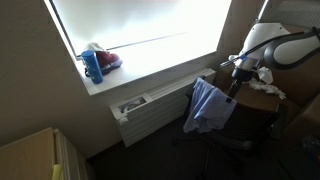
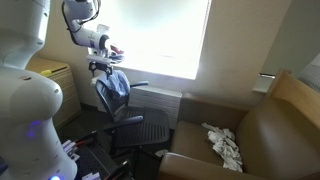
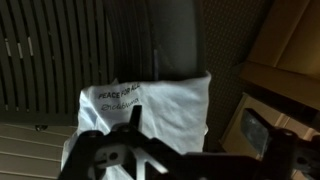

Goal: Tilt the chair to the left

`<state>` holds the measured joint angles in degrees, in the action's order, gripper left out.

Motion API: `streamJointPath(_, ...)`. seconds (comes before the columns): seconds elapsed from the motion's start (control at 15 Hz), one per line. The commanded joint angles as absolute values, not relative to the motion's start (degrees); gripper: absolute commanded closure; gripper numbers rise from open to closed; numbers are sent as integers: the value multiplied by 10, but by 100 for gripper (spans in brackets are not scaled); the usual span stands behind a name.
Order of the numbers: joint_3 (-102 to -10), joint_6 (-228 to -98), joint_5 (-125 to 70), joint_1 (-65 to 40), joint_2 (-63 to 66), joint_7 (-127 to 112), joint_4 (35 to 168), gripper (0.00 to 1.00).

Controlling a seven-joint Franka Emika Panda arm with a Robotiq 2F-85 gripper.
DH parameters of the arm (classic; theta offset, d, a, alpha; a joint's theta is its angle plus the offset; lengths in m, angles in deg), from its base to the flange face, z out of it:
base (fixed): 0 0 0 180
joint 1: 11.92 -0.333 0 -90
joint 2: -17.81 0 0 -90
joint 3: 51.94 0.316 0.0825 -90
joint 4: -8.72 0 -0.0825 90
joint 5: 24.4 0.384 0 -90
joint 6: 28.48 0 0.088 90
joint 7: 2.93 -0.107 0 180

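Hand (image 2: pixel 103 68) just above the chair (image 2: pixel 140 125) draped with cloth (image 2: pixel 115 86).

Black office chair (image 2: pixel 135 125) with dark mesh seat. Pale blue shirt (image 1: pixel 207 105) on chair back; in wrist view it reads near white, with dark printed lettering across front. White robot arm (image 1: pixel 285 45), black gripper (image 2: pixel 104 68). Blue bottle (image 1: pixel 93 67), and red object (image 1: pixel 110 60) beside it, on pale windowsill (image 1: pixel 150 72). Window (image 2: pixel 165 35) glaring white. Cream radiator (image 1: pixel 150 108) with thin dark slat lines. Brown armchair (image 2: pixel 285 120), crumpled white cloth (image 2: pixel 225 145) on its seat. Light tan cabinet (image 1: pixel 30 155). Floor dark, near black.
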<state>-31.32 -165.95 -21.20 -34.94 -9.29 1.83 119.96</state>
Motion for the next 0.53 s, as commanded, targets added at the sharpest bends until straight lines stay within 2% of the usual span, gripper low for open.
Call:
streamJointPath(0.0,-313,-1637,-210,-345,-86,19,1200,0)
streamJointPath(0.47,-332,-1513,-203,-328,-51,-15,1224,0)
